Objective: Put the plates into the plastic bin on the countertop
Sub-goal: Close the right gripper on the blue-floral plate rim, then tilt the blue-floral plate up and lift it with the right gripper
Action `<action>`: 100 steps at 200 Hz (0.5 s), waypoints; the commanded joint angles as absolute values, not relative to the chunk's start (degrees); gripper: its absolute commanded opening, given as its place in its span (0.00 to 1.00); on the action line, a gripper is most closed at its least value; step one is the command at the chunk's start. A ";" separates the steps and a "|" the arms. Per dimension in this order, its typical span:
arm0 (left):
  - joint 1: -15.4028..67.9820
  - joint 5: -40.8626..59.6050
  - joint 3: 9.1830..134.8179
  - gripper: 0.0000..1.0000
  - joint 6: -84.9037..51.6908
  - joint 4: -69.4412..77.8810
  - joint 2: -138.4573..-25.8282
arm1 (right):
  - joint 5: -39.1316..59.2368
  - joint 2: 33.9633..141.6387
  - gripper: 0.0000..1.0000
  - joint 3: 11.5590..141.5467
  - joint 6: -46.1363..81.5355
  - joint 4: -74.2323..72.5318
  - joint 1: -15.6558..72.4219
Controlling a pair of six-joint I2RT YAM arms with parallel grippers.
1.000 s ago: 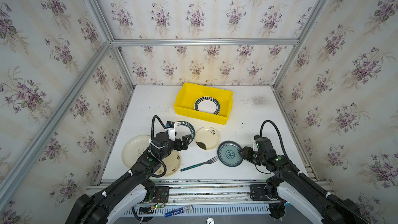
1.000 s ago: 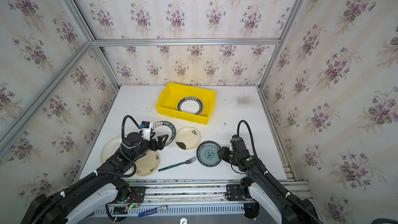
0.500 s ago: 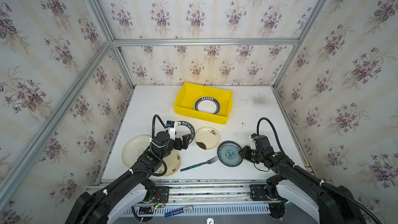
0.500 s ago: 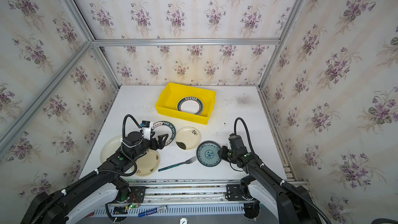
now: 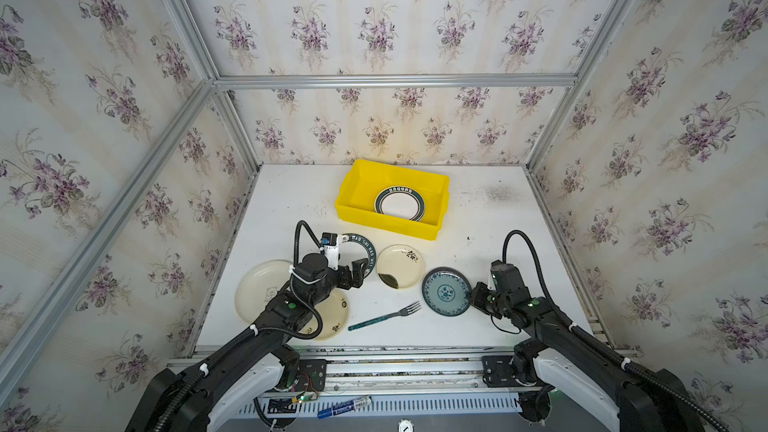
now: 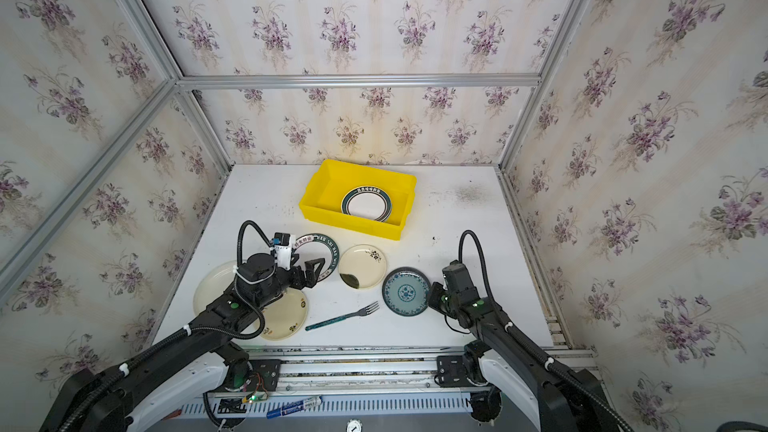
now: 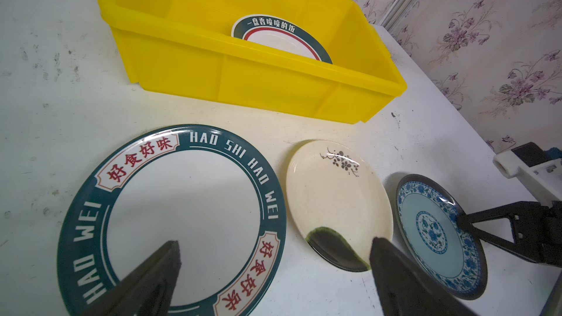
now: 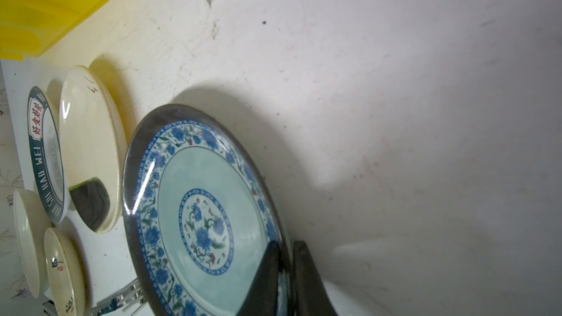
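Observation:
The yellow plastic bin (image 5: pixel 386 228) stands at the back of the white countertop (image 5: pixel 498 243) and holds one teal-rimmed plate (image 5: pixel 400 204). Closer in lie a lettered teal-rimmed plate (image 7: pixel 170 208), a cream blossom plate (image 5: pixel 401 265) and a teal patterned plate (image 5: pixel 446 290). My right gripper (image 8: pixel 286 246) is shut on the right rim of the teal patterned plate (image 8: pixel 200 217), one finger above the rim and one below. Above the near edge of the lettered plate, my left gripper (image 7: pixel 276 246) hangs open and holds nothing.
Two more cream plates (image 5: pixel 259 288) (image 5: pixel 332 317) lie partly under the left arm at the front left. A glittery teal fork (image 5: pixel 384 316) rests between the arms near the front edge. Floral walls with aluminium rails close in three sides.
My right gripper has closed onto the rim of the teal patterned plate. The left arm and the other plates have stayed where they were.

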State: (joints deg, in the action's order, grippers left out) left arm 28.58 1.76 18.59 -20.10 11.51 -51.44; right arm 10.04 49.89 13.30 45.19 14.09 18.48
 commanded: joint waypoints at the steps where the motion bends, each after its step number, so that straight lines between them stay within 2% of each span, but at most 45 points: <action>1: 28.61 1.91 19.34 1.00 -19.60 12.71 -51.98 | 7.73 50.06 0.10 13.03 45.88 16.75 18.48; 45: 28.57 1.93 19.60 1.00 -19.57 12.65 -52.68 | 7.45 49.85 0.06 13.51 46.14 17.76 18.53; 64: 28.57 1.85 19.59 1.00 -19.60 12.63 -52.73 | 6.93 48.92 0.00 14.30 46.38 19.44 18.52; 100: 28.62 1.93 19.64 1.00 -19.65 12.46 -52.46 | 4.86 44.77 0.00 15.87 47.14 23.21 18.43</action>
State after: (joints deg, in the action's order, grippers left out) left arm 28.58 1.76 19.11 -20.10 11.49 -52.60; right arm 8.91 46.74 14.81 46.50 16.99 18.48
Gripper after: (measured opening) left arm 0.996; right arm 0.096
